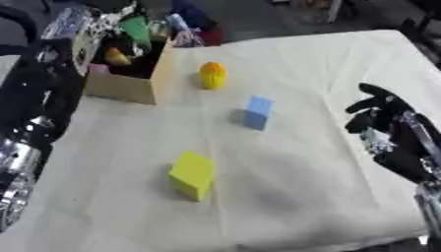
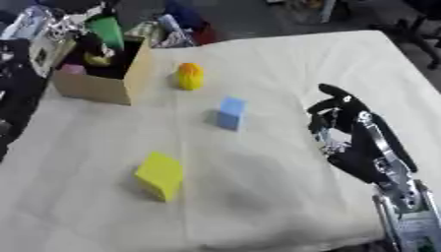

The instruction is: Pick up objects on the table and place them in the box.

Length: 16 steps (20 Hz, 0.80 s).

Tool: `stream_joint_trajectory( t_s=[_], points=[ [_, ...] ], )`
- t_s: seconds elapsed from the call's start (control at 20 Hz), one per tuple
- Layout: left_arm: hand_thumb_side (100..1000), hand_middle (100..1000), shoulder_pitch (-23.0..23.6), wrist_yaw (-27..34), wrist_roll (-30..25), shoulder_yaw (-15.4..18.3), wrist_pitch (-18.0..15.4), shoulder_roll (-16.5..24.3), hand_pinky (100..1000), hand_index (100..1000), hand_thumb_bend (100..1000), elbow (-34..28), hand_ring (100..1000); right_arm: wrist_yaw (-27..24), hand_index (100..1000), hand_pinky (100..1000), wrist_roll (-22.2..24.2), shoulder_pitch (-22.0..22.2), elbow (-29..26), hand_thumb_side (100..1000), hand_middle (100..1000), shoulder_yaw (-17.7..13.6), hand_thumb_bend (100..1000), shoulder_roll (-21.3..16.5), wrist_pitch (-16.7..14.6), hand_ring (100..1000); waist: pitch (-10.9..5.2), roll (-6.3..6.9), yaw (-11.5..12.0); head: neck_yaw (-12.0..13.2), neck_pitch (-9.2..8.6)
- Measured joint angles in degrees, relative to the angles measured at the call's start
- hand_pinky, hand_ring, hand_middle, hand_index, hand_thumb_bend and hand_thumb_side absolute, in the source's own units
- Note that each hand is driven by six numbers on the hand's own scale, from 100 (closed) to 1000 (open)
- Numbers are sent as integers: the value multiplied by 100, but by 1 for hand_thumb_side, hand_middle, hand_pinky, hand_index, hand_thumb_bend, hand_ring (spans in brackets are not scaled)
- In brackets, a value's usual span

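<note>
While its fingers curl inward and grasp nothing, the right hand point(image 2: 340, 118) hangs over the cloth-covered worktop point(image 1: 327, 64) at about three o'clock in the scene, apart from every object. Nearest to it, toward nine o'clock from the hand, a blue block point(image 1: 258, 112) stands upright near the middle of the worktop. Farther on, at about eleven o'clock from the blue block, a small yellow-orange object point(image 1: 213, 75) sits near the box. Down at seven o'clock from the blue block, a yellow cube point(image 1: 192, 175) rests tilted on the cloth, well apart from the others. The open cardboard box point(image 1: 129, 83) stands at the far left, around ten o'clock, already holding several things, among them something yellow and something pink. The left arm point(image 1: 30, 123) shows along the left edge; its hand is over the box.
</note>
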Motion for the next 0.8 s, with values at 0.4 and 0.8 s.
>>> stream_joint_trajectory(
  t_s=[0.4,0.8],
  points=[
    [498,902,30,-318,649,127,467,-51,879,982,512,408,863,0,923,562,0,-17,21,452,638,-2,100,0,-1,563,5,-1,-4,7,0],
    [296,744,204,581,-138,-329,-783,134,816,860,483,-802,736,2,924,562,-11,-17,26,454,638,-17,100,0,1,563,5,-1,91,-12,0]
  ],
)
